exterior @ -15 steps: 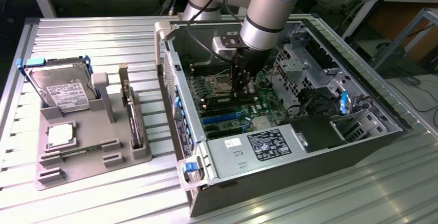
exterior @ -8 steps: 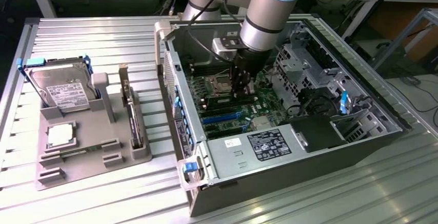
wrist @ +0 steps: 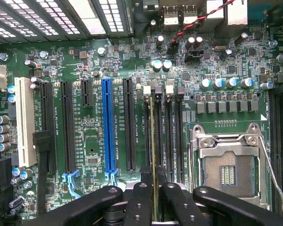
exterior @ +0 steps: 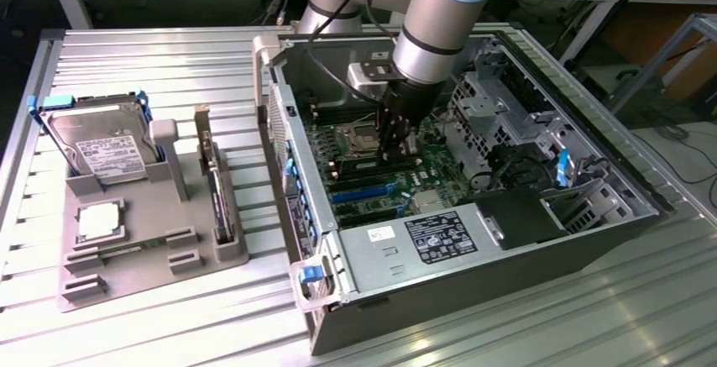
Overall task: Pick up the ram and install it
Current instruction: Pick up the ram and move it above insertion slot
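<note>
Hand [wrist: 153,174] clenched on the ram [wrist: 153,132], held edge-on right over the memory slots [wrist: 169,136] beside the CPU socket [wrist: 228,172]. Insertion step, I'd say; seating calls for the edge square to one slot.

Exterior view looks down on the case [exterior: 493,291]; wrist view closely faces its shared motherboard [wrist: 94,94].
</note>
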Controlling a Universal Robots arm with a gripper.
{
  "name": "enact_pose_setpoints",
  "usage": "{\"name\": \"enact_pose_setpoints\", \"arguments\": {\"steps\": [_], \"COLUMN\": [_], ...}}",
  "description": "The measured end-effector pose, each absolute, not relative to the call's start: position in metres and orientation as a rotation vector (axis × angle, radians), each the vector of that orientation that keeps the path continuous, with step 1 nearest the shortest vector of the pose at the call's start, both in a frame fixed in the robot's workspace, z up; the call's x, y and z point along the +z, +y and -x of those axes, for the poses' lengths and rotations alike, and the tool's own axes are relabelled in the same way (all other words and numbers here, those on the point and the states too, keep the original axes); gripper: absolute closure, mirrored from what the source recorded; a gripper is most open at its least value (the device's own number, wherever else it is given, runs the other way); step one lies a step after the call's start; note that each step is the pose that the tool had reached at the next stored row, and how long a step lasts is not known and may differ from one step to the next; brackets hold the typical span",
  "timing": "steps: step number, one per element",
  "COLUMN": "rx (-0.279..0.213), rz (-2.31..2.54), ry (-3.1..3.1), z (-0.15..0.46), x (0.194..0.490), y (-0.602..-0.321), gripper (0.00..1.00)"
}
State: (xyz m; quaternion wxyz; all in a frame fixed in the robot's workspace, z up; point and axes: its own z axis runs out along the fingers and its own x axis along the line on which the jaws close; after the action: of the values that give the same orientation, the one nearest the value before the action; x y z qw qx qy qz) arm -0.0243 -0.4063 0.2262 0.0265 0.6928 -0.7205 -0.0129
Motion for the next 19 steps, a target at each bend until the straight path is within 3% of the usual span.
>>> {"name": "enact_pose_setpoints", "arguments": {"steps": [13,15,19], "rx": [-0.037,-0.037,-0.025], "rz": [-2.143,-2.143,-2.131], "ry": [-2.222,-2.222,-2.223], "z": [0.024,0.024,0.024], "x": [0.223,0.223,0.245], "y": [-0.406,-0.406,-0.401], "gripper": [0.86,0.72,0.72]}}
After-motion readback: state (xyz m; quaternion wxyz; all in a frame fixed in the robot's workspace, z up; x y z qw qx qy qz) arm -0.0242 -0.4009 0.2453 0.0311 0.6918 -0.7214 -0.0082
